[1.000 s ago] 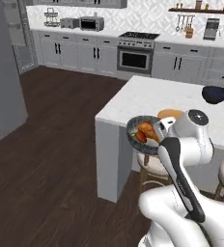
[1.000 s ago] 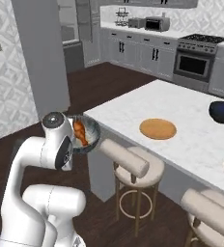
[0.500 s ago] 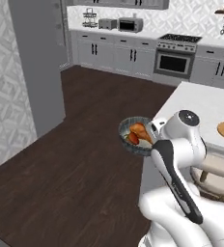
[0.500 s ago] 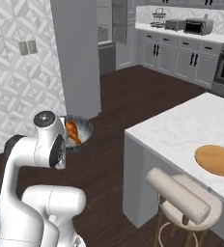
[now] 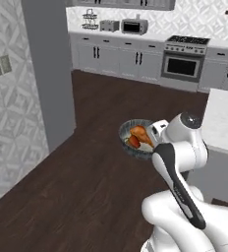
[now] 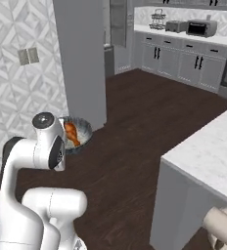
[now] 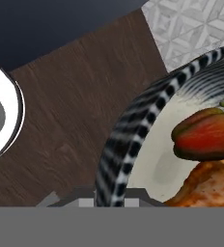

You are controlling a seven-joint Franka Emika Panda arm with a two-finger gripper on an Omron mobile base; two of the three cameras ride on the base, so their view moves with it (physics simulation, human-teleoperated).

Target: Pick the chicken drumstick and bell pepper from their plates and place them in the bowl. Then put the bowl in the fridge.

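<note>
Both foods lay in the bowl point(image 5: 135, 138), rim clamped by the closed pincer point(image 7: 109, 200); base had turned from the island surface point(image 6: 208, 156) toward the fridge point(image 6: 81, 58).

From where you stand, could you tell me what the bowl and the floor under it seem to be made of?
The bowl looks like glazed ceramic: a dark mottled outside in the base views, a banded dark-and-pale rim and a smooth off-white inside in the hand view, though stoneware or enamel would look alike. The floor looks like dark brown wood planks with a matte finish, going by the long grain lines; it could also be laminate.
</note>
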